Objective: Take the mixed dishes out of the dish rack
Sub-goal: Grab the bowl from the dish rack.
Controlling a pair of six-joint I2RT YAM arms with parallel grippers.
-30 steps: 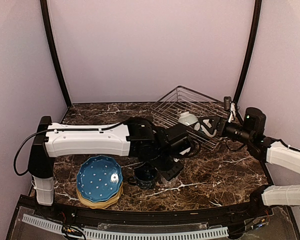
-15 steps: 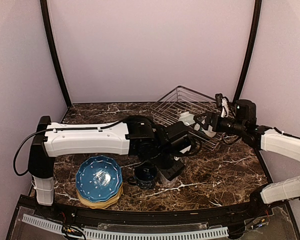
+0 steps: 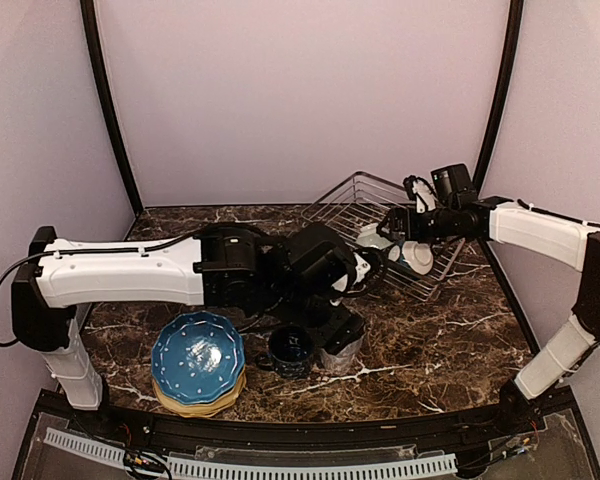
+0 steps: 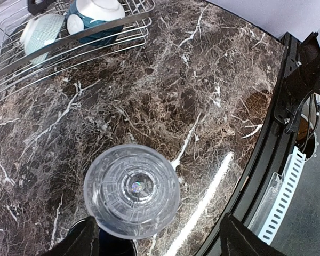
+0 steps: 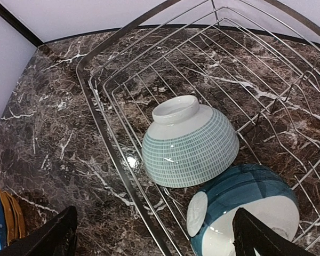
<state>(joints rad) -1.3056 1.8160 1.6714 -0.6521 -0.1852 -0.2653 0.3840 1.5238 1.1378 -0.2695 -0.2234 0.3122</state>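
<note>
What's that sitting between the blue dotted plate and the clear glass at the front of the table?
A navy mug, standing upright and close beside the glass. The overhead view shows it best.

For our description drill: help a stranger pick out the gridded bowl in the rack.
Find the dish rack, far right on the table. Of the two bowls inside, it is the grid-lined bowl, foot up; its neighbour, the teal bowl, lacks lines.
</note>
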